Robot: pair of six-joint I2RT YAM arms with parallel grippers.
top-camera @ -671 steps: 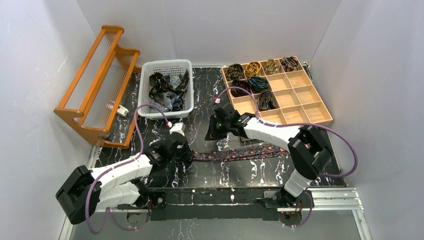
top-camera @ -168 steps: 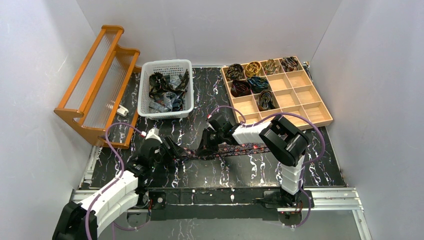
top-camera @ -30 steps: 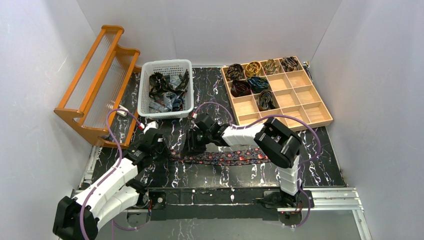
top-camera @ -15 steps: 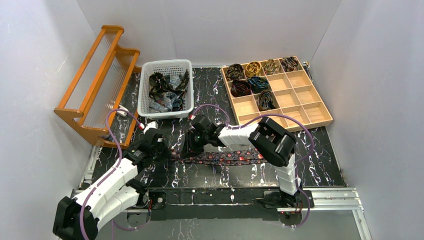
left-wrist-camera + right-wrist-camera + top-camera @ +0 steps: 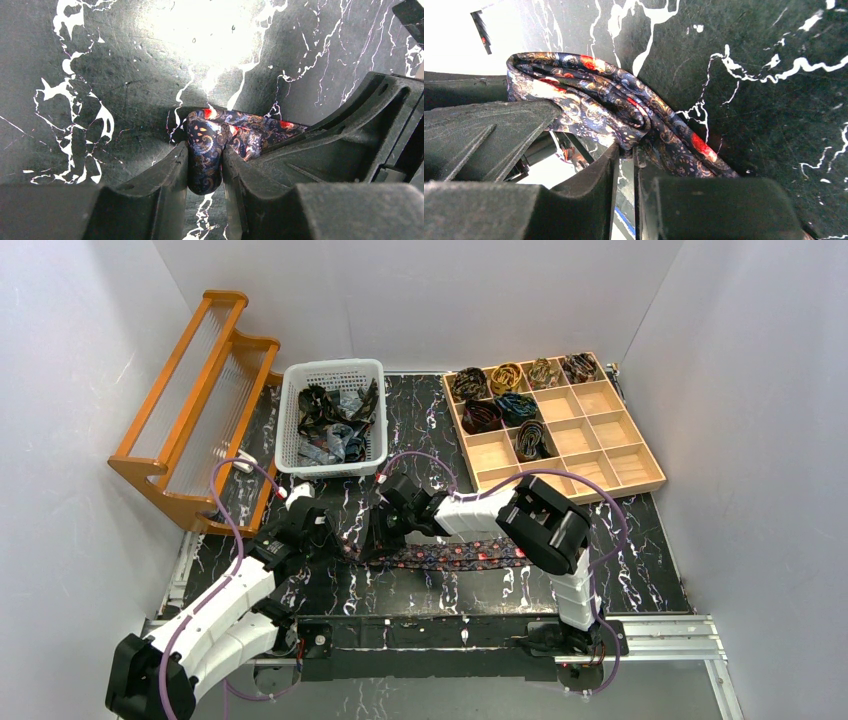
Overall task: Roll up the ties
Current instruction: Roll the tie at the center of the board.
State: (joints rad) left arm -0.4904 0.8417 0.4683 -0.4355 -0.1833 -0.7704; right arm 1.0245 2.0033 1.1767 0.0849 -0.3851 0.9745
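Low and left of centre in the top view, the dotted tie (image 5: 450, 556) lies stretched across the black marbled table (image 5: 640, 580), with its left end gathered between the two grippers. The left gripper (image 5: 205, 156) has its fingers closed on the tie's folded tip, and the fabric bulges out between them. The right gripper (image 5: 626, 152) has its fingers pressed almost together with a thin fold of the same tie nipped between them. Just above that pinch sits a loose, partly wound loop of cloth.

Compared with a second ago, the right gripper sits slightly further left, and the tie's free right end has crept left with it. Against the oldest picture, the flat strip is about as long and both grippers work further left.

I judge that the roll is started but young. Only the first turn or so is formed, and most of the tie is flat and unwound. The loop looks slack, so it could spring open if either pinch lets go.

Seven coiled ties (image 5: 505, 375) fill compartments of the wooden tray (image 5: 618, 465) at upper right. More loose ties (image 5: 335, 425) wait in the white basket (image 5: 330, 367).
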